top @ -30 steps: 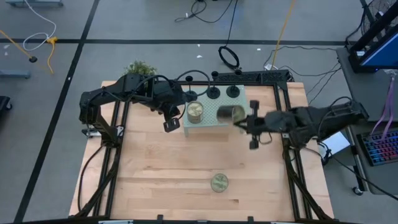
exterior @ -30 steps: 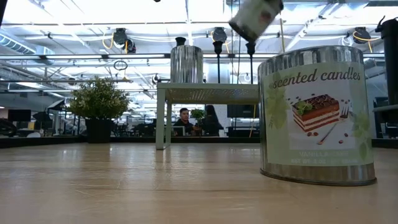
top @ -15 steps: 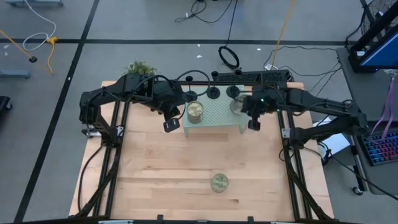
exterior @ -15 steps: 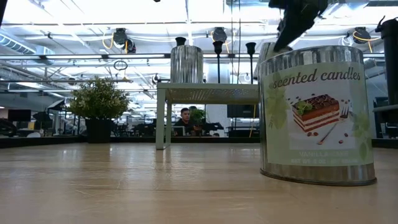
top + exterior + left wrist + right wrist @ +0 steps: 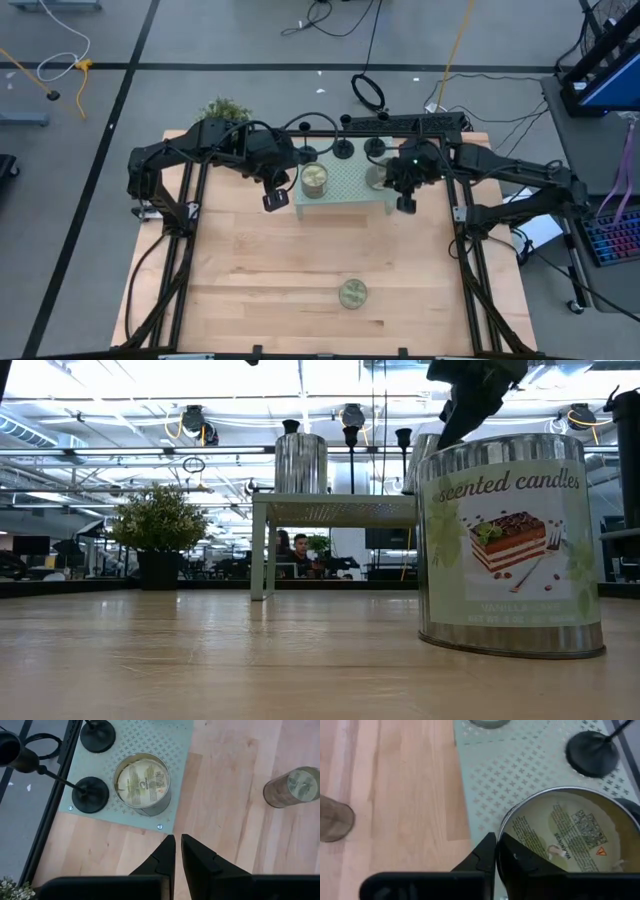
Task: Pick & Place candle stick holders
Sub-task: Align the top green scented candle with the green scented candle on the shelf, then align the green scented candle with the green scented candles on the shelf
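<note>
Three black candle stick holders stand by their disc bases along the far edge of the pale green perforated rack; their stems show in the low view. My right gripper is shut on a silver tin at the rack's right end. A second tin stands on the rack's left part. My left gripper is shut and empty, hanging above the table by the rack's near left corner. Two holders show beyond it. My right gripper pinches the tin's wall at its rim, one finger inside the open tin and one outside. The fingers come from above, pointing down. The tin is upright with its open top up, over the rack's top.
A third tin stands on the wooden table near its front edge and fills the right of the low view. A small potted plant stands at the far left corner. Black frame rails run along both sides.
My right gripper has carried its tin from above the rack's right part toward the far edge and down over the rack, turning it from tilted to upright. The left arm has kept still.
</note>
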### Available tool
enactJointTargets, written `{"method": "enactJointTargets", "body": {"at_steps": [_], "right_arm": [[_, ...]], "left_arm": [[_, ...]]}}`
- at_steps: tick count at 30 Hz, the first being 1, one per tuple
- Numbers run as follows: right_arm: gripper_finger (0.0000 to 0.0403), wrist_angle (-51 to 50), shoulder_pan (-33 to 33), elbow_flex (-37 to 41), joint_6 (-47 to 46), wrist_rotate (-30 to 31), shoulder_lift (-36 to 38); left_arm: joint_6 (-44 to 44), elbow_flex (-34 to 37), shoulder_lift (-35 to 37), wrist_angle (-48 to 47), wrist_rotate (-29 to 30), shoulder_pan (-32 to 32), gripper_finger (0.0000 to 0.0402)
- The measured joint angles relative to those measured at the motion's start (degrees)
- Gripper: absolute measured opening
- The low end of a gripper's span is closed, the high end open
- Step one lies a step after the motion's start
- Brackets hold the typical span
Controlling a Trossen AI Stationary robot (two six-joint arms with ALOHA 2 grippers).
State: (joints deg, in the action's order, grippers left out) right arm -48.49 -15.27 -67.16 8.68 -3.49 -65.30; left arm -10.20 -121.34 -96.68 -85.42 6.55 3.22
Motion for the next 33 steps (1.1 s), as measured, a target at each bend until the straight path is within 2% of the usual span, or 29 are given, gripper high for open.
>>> {"method": "enactJointTargets", "body": {"at_steps": [15,26,33], "right_arm": [[0.0029,0.3,0.0,0.1,1.7,0.4,0.0],[0.0085,3.8,0.0,0.2,1.7,0.4,0.9],[0.0098,4.8,0.9,0.1,1.2,0.4,4.2]], "left_arm": [[0.0,0.0,0.0,0.0,0.0,0.0,0.0037],[0.0,0.0,0.0,0.0,0.0,0.0,0.0037],[-0.1,0.0,0.0,0.0,0.0,0.0,0.0037]]}}
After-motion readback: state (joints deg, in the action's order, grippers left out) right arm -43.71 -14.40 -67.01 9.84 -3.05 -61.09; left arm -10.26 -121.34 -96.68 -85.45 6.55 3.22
